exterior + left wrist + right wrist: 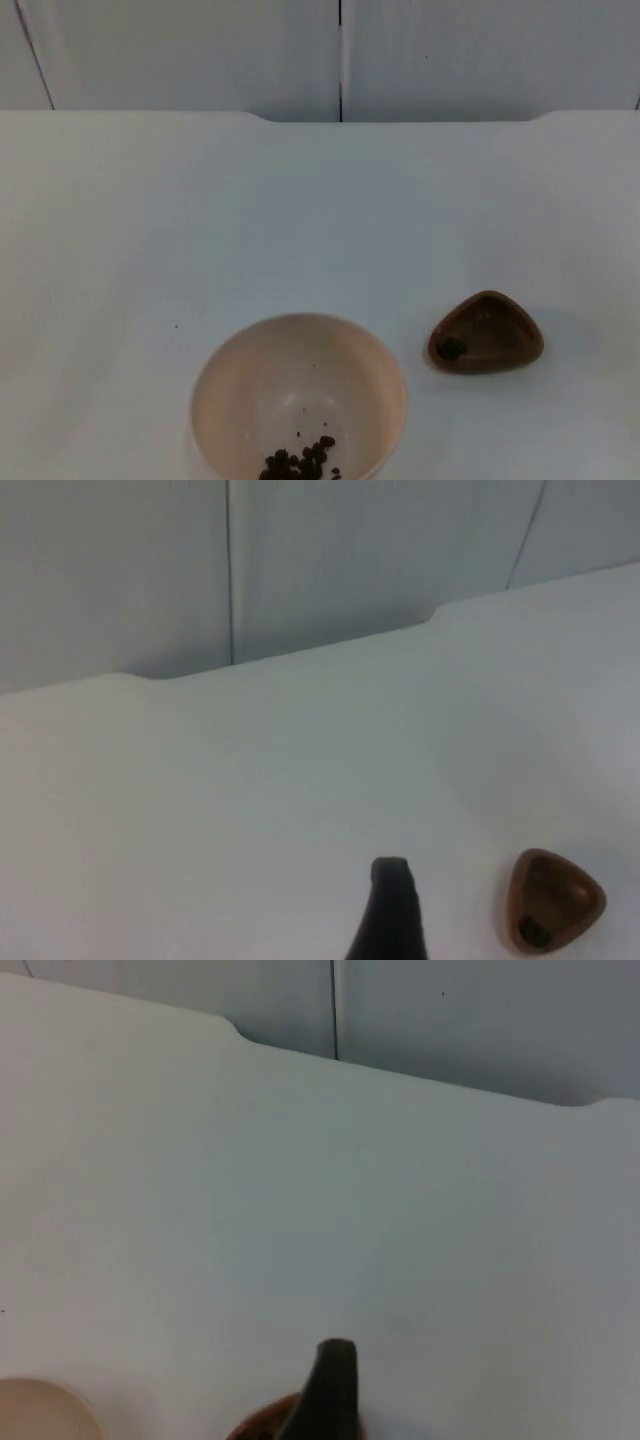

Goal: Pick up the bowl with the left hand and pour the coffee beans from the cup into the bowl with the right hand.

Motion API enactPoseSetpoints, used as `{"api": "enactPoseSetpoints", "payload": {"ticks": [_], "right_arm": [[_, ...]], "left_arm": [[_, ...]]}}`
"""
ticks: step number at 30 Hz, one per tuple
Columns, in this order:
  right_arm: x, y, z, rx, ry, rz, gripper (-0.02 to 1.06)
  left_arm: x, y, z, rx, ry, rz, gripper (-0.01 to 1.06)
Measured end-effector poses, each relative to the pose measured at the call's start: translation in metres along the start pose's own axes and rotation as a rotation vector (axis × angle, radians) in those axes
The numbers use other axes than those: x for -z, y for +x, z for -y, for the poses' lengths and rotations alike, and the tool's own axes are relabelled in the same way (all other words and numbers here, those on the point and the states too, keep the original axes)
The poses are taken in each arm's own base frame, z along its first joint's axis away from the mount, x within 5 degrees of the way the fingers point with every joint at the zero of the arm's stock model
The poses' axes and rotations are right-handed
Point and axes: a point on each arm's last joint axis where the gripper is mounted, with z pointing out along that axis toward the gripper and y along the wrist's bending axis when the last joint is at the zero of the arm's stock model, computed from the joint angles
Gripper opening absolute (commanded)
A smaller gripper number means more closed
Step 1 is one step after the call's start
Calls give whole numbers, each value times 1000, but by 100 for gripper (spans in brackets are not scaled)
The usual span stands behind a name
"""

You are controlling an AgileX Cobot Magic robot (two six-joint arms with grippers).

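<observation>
A cream bowl [298,400] sits on the white table [300,220] at the near edge in the top view, with a small heap of coffee beans [303,461] in it. To its right stands a small brown wooden cup [486,333] holding a dark bean or two. My left gripper [390,915] hangs over bare table, with the brown cup [553,900] apart from it. Just behind my right gripper [328,1392] sits the cup's rim [262,1426], and the bowl's edge [40,1410] lies further off. Neither gripper holds anything that I can see.
The grey partition wall [340,55] closes the table's far side, with a vertical seam in it and a shallow notch in the table edge below.
</observation>
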Motion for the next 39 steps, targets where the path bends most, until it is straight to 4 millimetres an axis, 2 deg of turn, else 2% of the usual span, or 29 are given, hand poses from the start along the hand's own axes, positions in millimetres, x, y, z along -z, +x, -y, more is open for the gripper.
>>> {"api": "enactPoseSetpoints", "payload": {"ticks": [6, 7, 18, 24, 28, 39], "right_arm": [[32, 15, 5, 9, -5, 75, 76], [32, 15, 5, 9, -5, 75, 76], [86, 51, 13, 2, -25, 153, 76], [104, 64, 14, 34, -54, 139, 76], [121, 79, 10, 94, -127, 118, 76], [145, 100, 10, 149, -179, 112, 76]], "left_arm": [[14, 1, -1, -8, 17, 9, 63], [14, 1, -1, -8, 17, 9, 63], [57, 8, -7, -55, 59, 41, 63], [76, 12, -11, -63, 59, 71, 63], [98, 19, -17, -74, 59, 109, 63], [128, 35, -26, -94, 53, 132, 63]]}}
